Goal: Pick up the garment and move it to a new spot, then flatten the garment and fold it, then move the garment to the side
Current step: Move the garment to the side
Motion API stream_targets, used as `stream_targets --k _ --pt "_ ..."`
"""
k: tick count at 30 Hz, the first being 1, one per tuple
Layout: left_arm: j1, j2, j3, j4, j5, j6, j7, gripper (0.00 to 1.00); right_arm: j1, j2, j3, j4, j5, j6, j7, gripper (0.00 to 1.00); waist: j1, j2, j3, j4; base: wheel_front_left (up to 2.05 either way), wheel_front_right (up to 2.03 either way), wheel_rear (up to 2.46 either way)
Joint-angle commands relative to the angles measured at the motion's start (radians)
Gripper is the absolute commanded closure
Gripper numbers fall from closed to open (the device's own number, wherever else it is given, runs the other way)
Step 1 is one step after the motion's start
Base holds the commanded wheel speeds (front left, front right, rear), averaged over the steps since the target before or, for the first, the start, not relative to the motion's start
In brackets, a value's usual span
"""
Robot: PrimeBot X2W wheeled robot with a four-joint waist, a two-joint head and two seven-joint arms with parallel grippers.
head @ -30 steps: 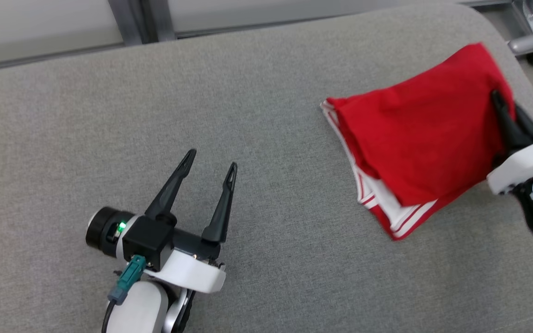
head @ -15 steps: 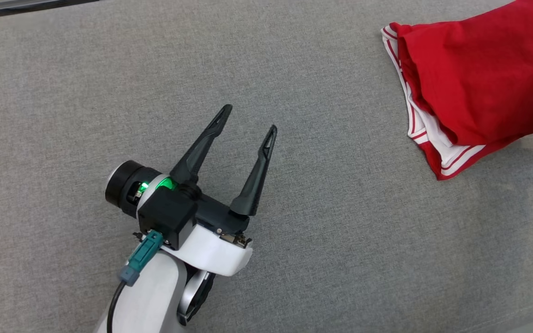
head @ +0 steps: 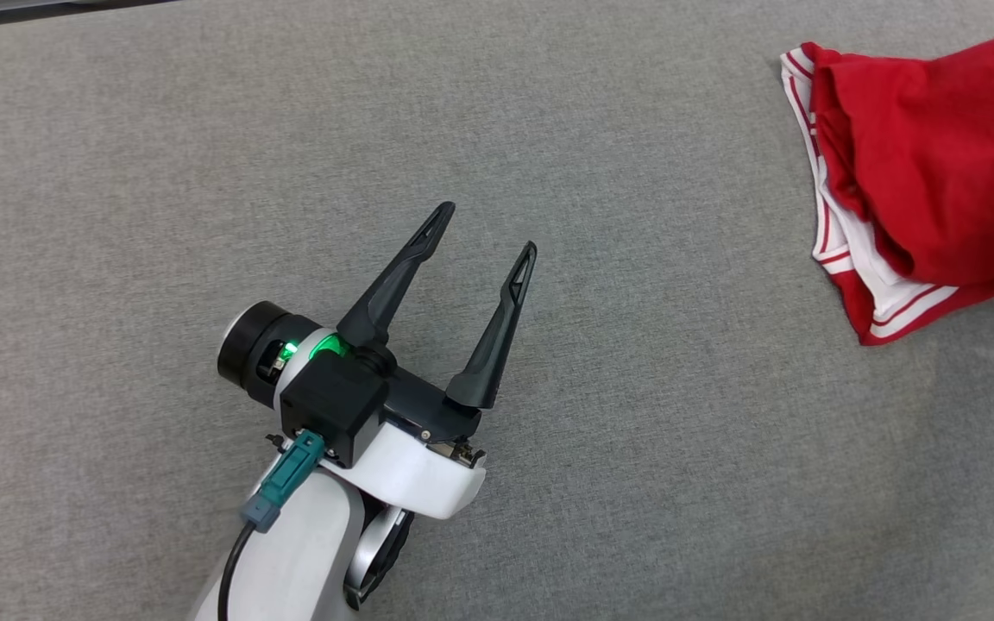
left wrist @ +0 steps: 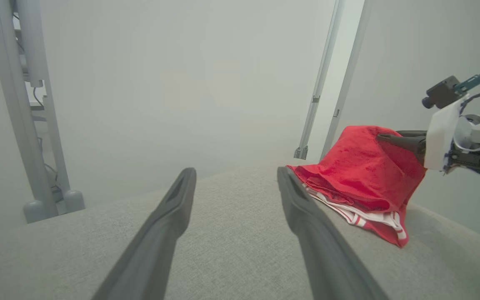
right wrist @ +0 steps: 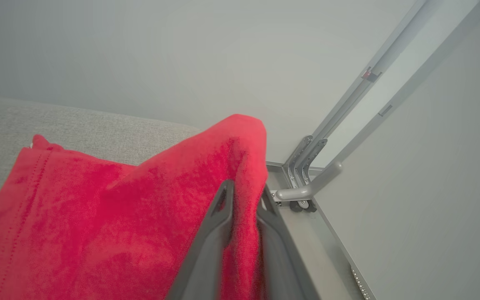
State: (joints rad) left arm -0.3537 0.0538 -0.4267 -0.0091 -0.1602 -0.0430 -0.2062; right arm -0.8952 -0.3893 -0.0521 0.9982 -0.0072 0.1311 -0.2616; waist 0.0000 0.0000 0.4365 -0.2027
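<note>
The red garment (head: 937, 172) is pinched at one edge between the closed fingers of the right gripper (right wrist: 245, 189), its white-striped end resting on the grey table (head: 204, 172). The left gripper (head: 487, 228) hovers with its fingers spread and empty, the garment well off to their right.

Grey fabric surface (head: 117, 172); pale wall (left wrist: 181, 83) behind; metal posts (left wrist: 25, 125) at edge.

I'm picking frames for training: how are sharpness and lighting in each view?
Head view: sharp, evenly lit, no glare, a faint shadow on the cushion below the garment, which the right edge crops. Left wrist view: left gripper soft near the lens, uprights splayed by the wide angle. Right wrist view: right gripper and near garment blurred.
</note>
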Motion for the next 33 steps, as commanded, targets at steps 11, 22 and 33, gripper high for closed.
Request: stream_targets --k 11,22,33 --pt "0.054 0.005 0.029 0.042 -0.038 0.049 -0.024 0.0 0.124 0.167 -0.166 -0.199 -0.14 -0.001 -0.003 0.0 0.0 0.0 -0.102 0.054 0.0 0.0 0.0" --pt "0.153 0.002 0.105 0.102 -0.091 0.134 -0.049 0.0 0.344 0.209 0.08 -0.375 0.147 -0.001 -0.003 0.0 0.0 0.0 -0.265 0.129 0.0 0.0 0.0" --pt "0.297 0.02 0.184 0.151 -0.12 0.187 -0.058 0.0 0.622 0.234 0.167 -0.616 0.232 -0.001 -0.003 0.0 0.0 0.0 -0.429 0.191 0.0 0.0 0.0"
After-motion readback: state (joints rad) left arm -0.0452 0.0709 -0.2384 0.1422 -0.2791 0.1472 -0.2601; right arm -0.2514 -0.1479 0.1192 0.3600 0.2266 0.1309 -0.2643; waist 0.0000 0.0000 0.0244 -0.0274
